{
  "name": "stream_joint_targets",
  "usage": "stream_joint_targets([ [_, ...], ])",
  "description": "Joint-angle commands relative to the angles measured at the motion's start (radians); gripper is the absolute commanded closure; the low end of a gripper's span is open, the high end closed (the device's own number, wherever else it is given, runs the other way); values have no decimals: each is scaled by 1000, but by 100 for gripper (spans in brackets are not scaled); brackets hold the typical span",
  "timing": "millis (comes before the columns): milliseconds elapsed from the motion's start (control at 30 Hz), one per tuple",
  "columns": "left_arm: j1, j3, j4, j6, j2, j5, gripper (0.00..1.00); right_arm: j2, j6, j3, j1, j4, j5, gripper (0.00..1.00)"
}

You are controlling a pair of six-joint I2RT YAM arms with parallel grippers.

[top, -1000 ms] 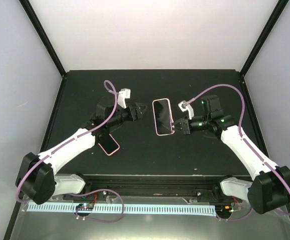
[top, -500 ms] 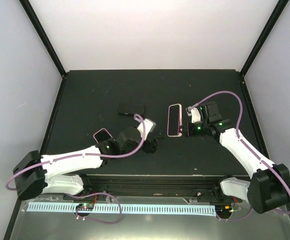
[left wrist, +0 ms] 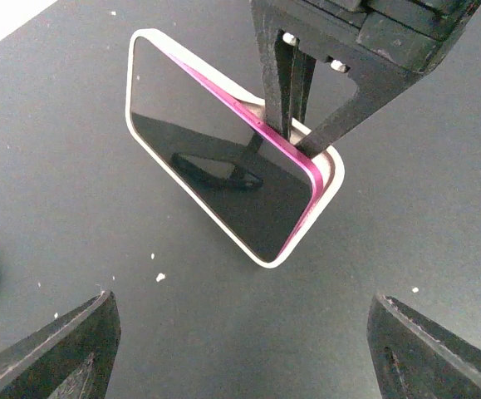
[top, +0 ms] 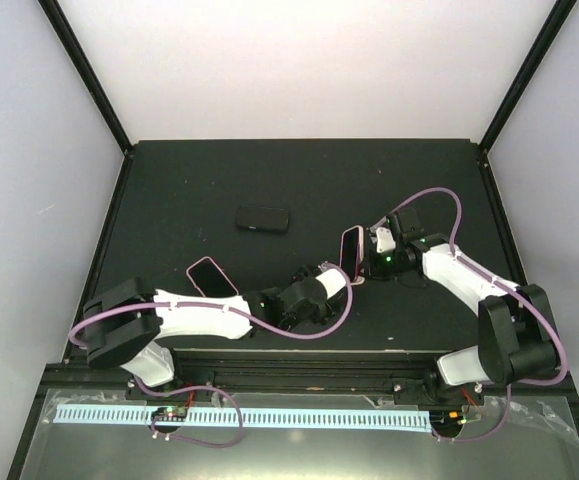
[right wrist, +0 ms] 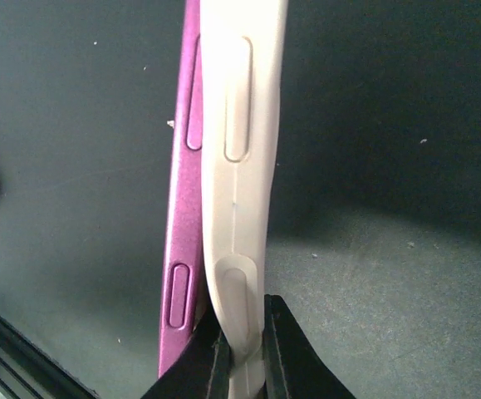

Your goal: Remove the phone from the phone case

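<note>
Top external view: the phone case (top: 357,238), with the phone (top: 349,256) in it, stands on its long edge on the dark worktop (top: 169,180), right of centre and about midway between the far and near edges. The right gripper (top: 365,262) meets it from the right-edge side. The left gripper (top: 337,282) reaches across from the near-left and hangs just beside the case on its near side, apart from it. A second pink-edged phone (top: 212,277) lies flat toward the near-left corner. A small black oblong object (top: 263,219) lies left of centre, well apart from both.

Left wrist view: the left gripper (left wrist: 240,303) is spread wide with nothing between its fingers (left wrist: 66,349). The dark screen faces this camera, tilted. The right gripper (left wrist: 288,100) pinches the case's upper rim near one corner.

Right wrist view: the right gripper (right wrist: 244,324) is clenched on the whitish case wall (right wrist: 242,125) alone. The magenta phone side (right wrist: 182,208) sits beside the wall, outside the pinch.
</note>
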Motion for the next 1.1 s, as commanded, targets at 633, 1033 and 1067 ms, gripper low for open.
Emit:
stream_joint_targets([
  [633, 26, 172, 193, 113, 272, -100, 19, 199, 87, 115, -32, -56, 45, 99],
  [1033, 54, 220, 230, 176, 356, -115, 26, 235, 80, 155, -34, -81, -20, 99],
  [1067, 59, 220, 237, 177, 360, -115, 26, 230, 81, 153, -33, -79, -21, 99],
])
